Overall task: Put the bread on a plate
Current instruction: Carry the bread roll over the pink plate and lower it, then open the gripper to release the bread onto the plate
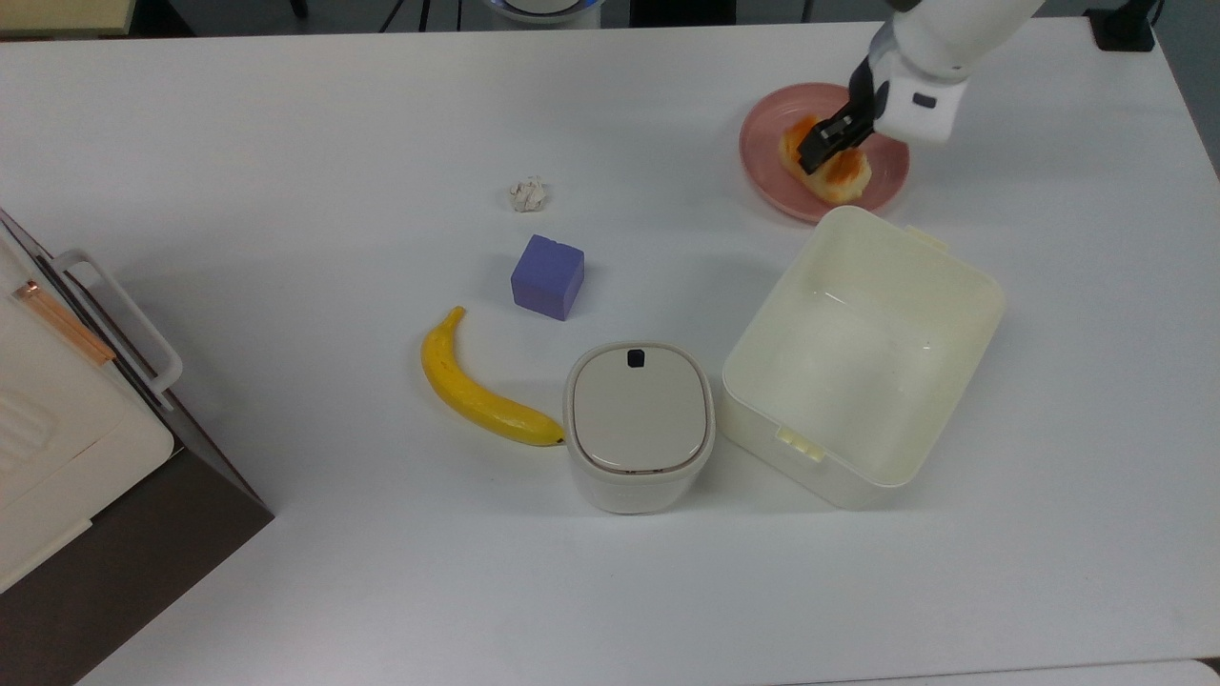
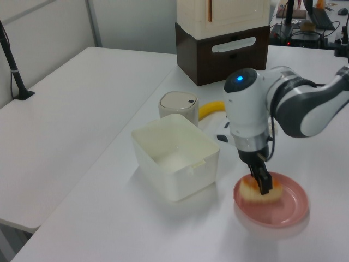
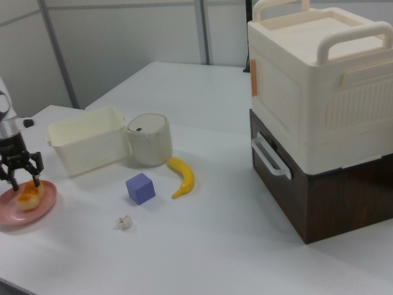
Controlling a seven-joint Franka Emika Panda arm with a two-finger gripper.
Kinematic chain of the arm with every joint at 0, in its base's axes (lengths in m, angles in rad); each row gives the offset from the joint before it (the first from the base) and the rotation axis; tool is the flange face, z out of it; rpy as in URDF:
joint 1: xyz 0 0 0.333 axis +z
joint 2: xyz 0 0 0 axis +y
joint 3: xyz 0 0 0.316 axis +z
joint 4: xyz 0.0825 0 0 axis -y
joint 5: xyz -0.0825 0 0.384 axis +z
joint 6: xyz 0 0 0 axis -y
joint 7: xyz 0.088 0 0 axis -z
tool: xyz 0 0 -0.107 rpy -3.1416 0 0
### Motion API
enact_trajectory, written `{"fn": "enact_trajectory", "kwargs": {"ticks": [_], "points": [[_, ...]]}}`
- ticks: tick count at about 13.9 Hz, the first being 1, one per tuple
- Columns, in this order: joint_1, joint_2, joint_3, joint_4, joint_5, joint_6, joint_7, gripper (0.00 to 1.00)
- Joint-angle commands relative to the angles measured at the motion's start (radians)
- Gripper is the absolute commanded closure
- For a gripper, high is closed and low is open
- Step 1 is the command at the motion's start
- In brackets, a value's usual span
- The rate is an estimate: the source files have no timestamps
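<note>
The bread (image 1: pixel 846 173), an orange-brown roll with pale sides, is over the pink plate (image 1: pixel 762 181) at the top view's upper right. My gripper (image 1: pixel 822 148) is opening over it, one black finger crossing its top. In the left view the bread (image 2: pixel 250 192) sits low in the plate (image 2: pixel 292 212) under my gripper (image 2: pixel 264 184); I cannot tell if it touches the plate. In the right view the bread (image 3: pixel 29 195), the plate (image 3: pixel 9 216) and my gripper (image 3: pixel 23 181) are at the right view's far left.
A large cream tub (image 1: pixel 991 295) stands open just below the plate in the top view. A lidded round bin (image 1: pixel 639 419), a banana (image 1: pixel 477 386), a purple cube (image 1: pixel 547 276) and a white paper ball (image 1: pixel 527 194) lie mid-table. A cream box on a brown base (image 1: pixel 57 429) fills the top view's left edge.
</note>
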Motion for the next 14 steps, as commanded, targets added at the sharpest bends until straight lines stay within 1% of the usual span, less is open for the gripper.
{"fn": "enact_trajectory", "kwargs": {"ticks": [1,2,3,6,8,9,13,14], "points": [[0.048,-0.003,-0.015,0.000,0.020,-0.028,0.048,0.13],[0.052,0.003,-0.013,0.000,0.022,-0.028,0.051,0.01],[0.062,0.004,-0.013,-0.001,0.022,-0.028,0.056,0.00],[0.046,-0.007,-0.019,0.002,0.022,-0.028,0.059,0.00],[0.036,-0.033,-0.041,0.000,0.017,-0.029,0.057,0.00],[0.013,-0.048,-0.057,0.002,0.013,-0.031,0.059,0.00],[-0.096,-0.128,-0.157,0.003,0.005,-0.042,0.057,0.00],[-0.122,-0.141,-0.183,0.017,0.005,-0.040,0.057,0.00]]}}
